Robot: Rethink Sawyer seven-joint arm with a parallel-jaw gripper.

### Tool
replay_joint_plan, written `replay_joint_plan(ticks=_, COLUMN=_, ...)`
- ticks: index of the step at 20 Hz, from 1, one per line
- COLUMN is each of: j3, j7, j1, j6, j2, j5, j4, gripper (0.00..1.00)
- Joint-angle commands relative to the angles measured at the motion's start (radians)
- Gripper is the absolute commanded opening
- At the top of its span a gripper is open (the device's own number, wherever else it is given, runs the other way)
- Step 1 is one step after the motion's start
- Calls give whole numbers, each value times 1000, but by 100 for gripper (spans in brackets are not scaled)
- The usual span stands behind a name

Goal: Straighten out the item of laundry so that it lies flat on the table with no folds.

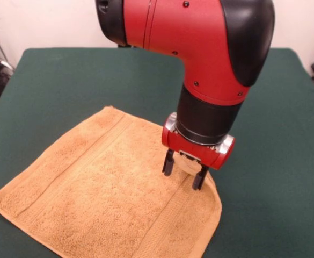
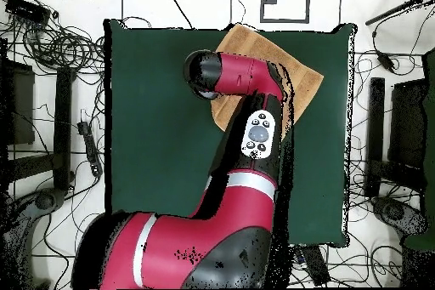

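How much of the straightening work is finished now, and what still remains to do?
Mostly done: the towel lies spread on the green table, its border bands running straight, no large fold showing. In hand: the gripper stands with jaws open, tips at the cloth near the right-hand corner in the front view. Left: that corner looks rounded, perhaps tucked under, and the arm hides part of the towel there.

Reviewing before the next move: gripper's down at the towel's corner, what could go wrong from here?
1. The gripper stands open, its fingertips at the towel near its right corner; closing there may pinch up a ridge instead of flattening.
2. In the front view the towel's near edge lies at the table edge; a drag that way could pull it off.
3. That right corner looks rounded, maybe tucked under; pressing down could set the fold.
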Motion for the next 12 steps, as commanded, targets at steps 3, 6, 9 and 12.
replay_joint_plan(ticks=3, j3=27, j7=333, j1=37, j6=104, j2=-65, j5=92, j4=186, gripper=100)
replay_joint_plan(ticks=6, j3=16, j7=363, j1=51, j6=163, j2=-106, j5=122, j4=222, gripper=100)
replay_joint_plan(ticks=9, j3=13, j7=391, j1=54, j6=238, j2=-145, j5=163, j4=259, gripper=100)
replay_joint_plan(ticks=12, j3=-15, j7=396, j1=61, j6=297, j2=-172, j5=176, j4=273, gripper=100)
